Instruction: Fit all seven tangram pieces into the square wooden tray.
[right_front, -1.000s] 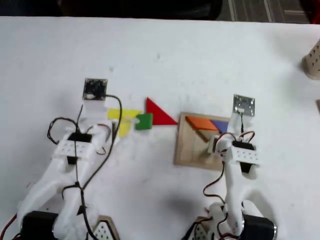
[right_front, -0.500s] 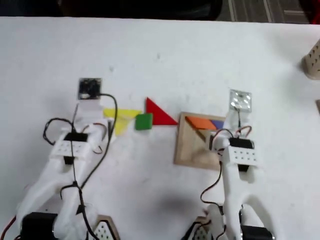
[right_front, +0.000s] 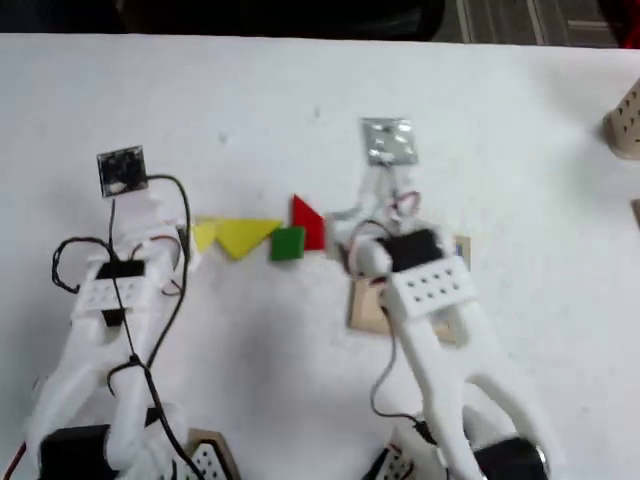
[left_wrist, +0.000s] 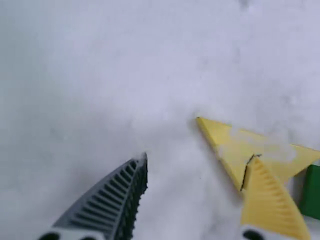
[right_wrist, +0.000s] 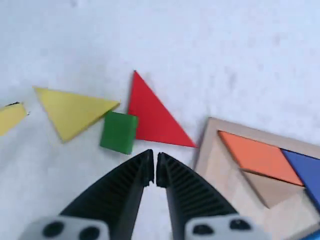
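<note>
Right arm swung off the wooden tray (right_wrist: 206, 146) toward the loose pieces; left arm backed away, probably clearing room. Right gripper (right_wrist: 154, 167) is pinched shut and empty, just short of red triangle (right_wrist: 152, 120) and green square (right_wrist: 118, 131). It's likely lining up the next pick. Left gripper (left_wrist: 197, 160) is spread wide, holding nothing, near yellow triangle (left_wrist: 235, 147). Orange parallelogram (right_wrist: 257, 156) is already seated in the tray.

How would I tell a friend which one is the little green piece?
Find the square wooden tray on the white table. Beside it lies a red triangle, then a yellow triangle. The green piece sits between those two, the only square shape.
</note>
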